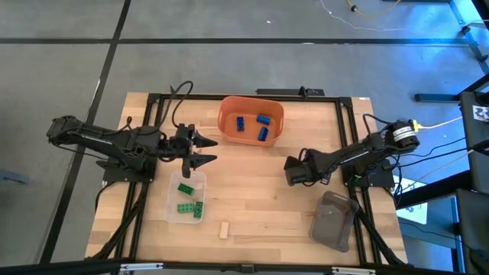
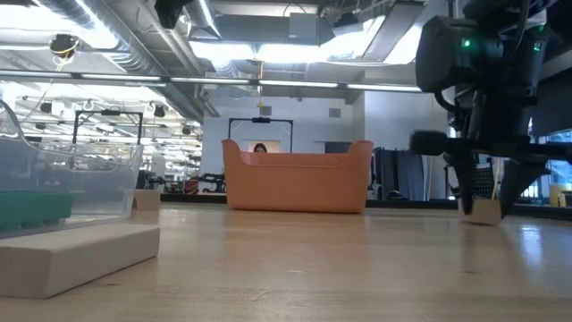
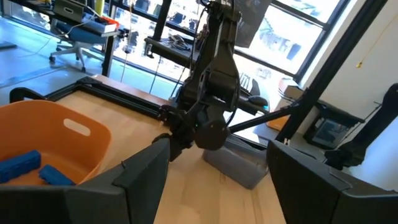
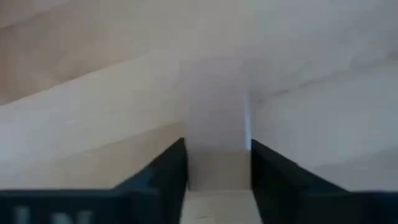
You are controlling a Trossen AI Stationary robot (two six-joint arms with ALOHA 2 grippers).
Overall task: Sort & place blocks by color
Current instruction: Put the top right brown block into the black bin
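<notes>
The right gripper point(image 4: 217, 163) is down at the table, its fingers closed against the two sides of a tan block point(image 4: 217, 118). Its wrist view and the low view show that grip; from above the arm hides the block, and the low view shows it point(image 2: 483, 211) resting on the wood under the gripper point(image 2: 483, 192).

The left gripper point(image 1: 205, 150) hangs partly open and empty beside the orange bin point(image 1: 226, 122), which holds three blue blocks point(image 1: 262, 121). Green blocks point(image 1: 186, 188) lie in the clear tray point(image 1: 173, 208); another tan block point(image 1: 225, 229) lies near the front edge.
</notes>
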